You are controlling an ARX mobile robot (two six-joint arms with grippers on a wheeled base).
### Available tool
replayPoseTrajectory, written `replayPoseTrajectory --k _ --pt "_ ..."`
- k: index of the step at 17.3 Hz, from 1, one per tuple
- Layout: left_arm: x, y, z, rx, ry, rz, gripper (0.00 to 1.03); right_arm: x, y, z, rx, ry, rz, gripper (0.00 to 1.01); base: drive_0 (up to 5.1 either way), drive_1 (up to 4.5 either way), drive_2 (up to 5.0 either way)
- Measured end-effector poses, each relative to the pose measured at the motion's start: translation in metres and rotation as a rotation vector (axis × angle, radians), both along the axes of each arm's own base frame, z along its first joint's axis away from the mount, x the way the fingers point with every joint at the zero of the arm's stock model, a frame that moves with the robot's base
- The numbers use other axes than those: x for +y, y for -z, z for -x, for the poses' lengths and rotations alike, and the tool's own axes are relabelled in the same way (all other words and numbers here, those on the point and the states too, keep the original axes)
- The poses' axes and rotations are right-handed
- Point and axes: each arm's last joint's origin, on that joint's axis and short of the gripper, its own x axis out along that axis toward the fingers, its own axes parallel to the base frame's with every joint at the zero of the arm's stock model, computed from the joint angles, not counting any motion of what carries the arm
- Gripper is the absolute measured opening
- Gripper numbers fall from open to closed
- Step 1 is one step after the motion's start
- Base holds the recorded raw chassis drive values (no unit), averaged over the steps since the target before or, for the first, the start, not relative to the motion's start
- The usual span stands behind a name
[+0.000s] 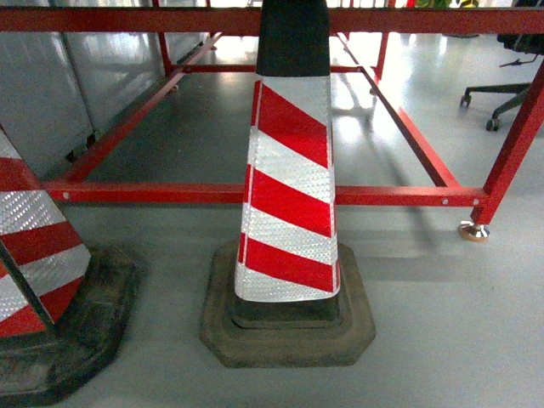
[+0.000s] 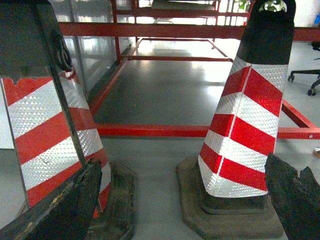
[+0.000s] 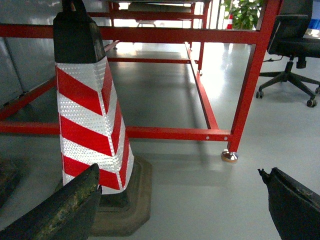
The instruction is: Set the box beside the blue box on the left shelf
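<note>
1. Left gripper [image 2: 185,200]: jaws wide apart, nothing between. Worn black fingers [image 2: 60,210] show only at the bottom corners of the left wrist view, edges chipped, low and aimed level over the floor [image 1: 442,323]
2. Left cone [image 1: 34,246]: red/white diagonal bands, white ones reflective w/ a fine grid texture, on a black rubber base; cut off at the head view's edge
3. Mid cone [image 1: 289,195]: same stripes, tapering square section, black top, chunky octagonal base [image 1: 289,340] w/ a raised step
4. Frame [image 1: 255,194]: red steel tube, low rails behind both cones, right post on a round metal foot [image 1: 473,230]
5. Right gripper [image 3: 180,205]: also spread open & empty, dark scuffed fingers [image 3: 65,210] at the lower corners, low, pointing forward
6. Office chair [image 3: 295,50]: black, castor base, far right, well apart
7. Box & shelf: not in any view
</note>
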Motion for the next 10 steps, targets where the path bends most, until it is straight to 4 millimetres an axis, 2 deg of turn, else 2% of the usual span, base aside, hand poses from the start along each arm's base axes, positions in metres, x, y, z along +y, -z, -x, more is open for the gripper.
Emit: replayPoseTrajectory --k 10 --pt "0.0 0.0 0.0 0.0 0.0 0.0 0.98 0.0 0.0 0.0 0.0 0.0 0.0 0.98 0.0 0.0 0.0"
